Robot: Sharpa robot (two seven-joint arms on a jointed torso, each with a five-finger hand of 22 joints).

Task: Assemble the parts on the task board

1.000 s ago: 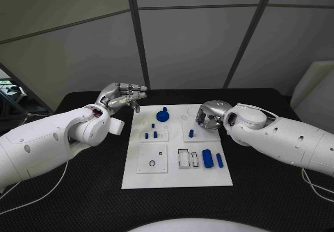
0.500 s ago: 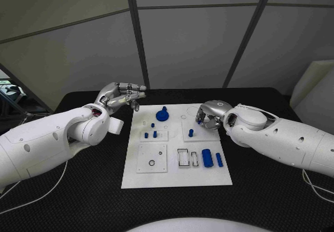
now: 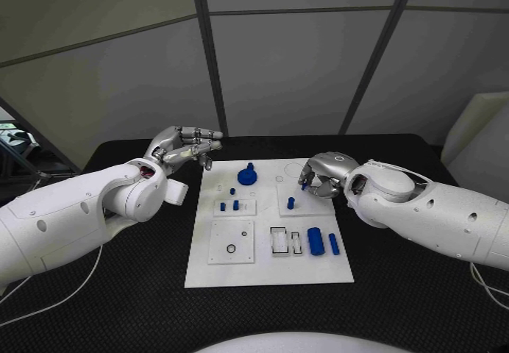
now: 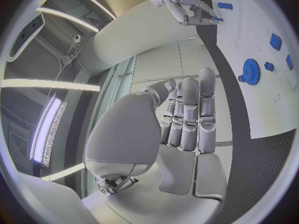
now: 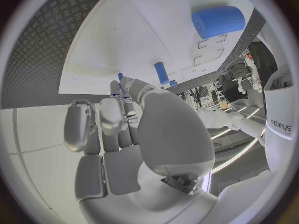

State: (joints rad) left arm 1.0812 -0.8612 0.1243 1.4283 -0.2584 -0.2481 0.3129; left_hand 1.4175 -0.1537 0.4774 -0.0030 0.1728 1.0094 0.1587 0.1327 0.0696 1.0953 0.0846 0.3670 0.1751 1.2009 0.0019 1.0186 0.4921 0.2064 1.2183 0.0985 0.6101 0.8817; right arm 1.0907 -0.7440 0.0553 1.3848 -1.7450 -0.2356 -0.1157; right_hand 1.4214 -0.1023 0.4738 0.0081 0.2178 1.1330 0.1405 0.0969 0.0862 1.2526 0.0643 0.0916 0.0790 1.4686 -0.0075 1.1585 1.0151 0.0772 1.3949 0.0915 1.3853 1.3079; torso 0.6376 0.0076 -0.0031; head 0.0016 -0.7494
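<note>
Two hands over the task board (image 3: 271,265): left hand (image 3: 187,149), at 10 o'clock, curled on nothing; right hand (image 3: 318,176), at 1 o'clock, pinching a small blue peg (image 3: 304,187).

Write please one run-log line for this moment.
left hand: empty, raised beside task board | right hand: pinching small blue part over board | blue gear: on board
</note>
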